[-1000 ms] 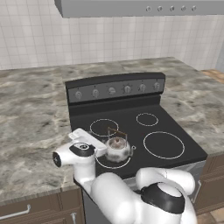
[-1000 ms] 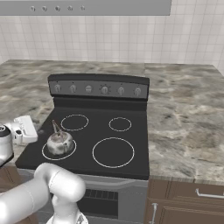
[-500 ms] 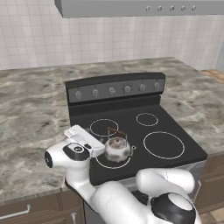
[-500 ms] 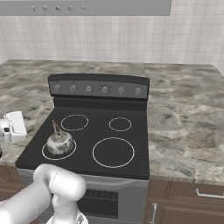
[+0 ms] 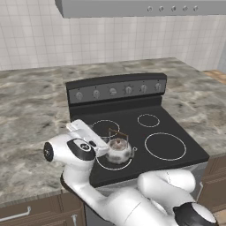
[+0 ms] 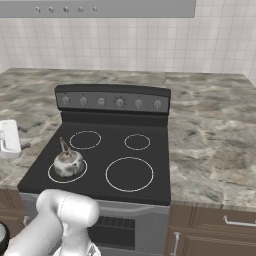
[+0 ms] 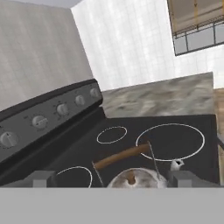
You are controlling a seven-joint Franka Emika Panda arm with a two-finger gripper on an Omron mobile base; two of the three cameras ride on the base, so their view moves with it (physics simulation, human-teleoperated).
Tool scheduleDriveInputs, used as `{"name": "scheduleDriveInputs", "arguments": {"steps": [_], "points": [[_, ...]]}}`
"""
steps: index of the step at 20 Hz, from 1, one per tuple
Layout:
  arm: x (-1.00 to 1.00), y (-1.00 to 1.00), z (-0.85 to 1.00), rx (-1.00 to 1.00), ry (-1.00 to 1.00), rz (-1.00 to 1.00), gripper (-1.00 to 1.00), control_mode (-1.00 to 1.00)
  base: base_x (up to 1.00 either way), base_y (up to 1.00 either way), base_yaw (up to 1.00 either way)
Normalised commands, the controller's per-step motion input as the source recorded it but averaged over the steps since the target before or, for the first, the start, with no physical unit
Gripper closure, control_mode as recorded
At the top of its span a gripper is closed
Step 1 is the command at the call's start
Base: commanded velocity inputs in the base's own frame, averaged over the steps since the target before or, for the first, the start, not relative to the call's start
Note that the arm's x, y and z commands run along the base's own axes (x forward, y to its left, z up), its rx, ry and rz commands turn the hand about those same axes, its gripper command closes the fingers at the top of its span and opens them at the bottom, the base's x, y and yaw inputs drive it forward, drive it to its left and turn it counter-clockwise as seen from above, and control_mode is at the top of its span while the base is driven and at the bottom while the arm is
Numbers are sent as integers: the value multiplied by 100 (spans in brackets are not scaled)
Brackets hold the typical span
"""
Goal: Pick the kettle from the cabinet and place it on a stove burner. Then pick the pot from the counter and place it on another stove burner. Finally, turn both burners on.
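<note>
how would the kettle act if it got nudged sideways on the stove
The kettle looks like rigid metal, so it likely slides on the smooth glass stove rather than deforming. Its squat round body probably resists tipping. The thin arched handle seems its weakest part.

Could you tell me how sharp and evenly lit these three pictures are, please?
Left base view: flat, even light, the small silvery metal kettle slightly soft. Right base view: same even light, faint sheen on the black glass stovetop. Hand view: tilted, and the mottled stone counter looks smeared.

Glossy white rounded arm (image 5: 132,205) segments, dark grey joint caps; white boxy gripper (image 5: 86,134), small grey fingertips (image 7: 43,178).
</note>
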Motion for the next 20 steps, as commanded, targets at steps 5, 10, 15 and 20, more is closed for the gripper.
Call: {"name": "scheduleDriveInputs", "arguments": {"steps": [5, 10, 15, 20], "points": [[-40, -23, 45, 24, 0, 0, -100, -100, 0, 0, 0], [-40, -30, 36, 22, 0, 0, -100, -100, 0, 0, 0], [-41, -36, 25, 22, 0, 0, -100, -100, 0, 0, 0], [-38, -37, 18, 21, 0, 0, -100, -100, 0, 0, 0]]}}
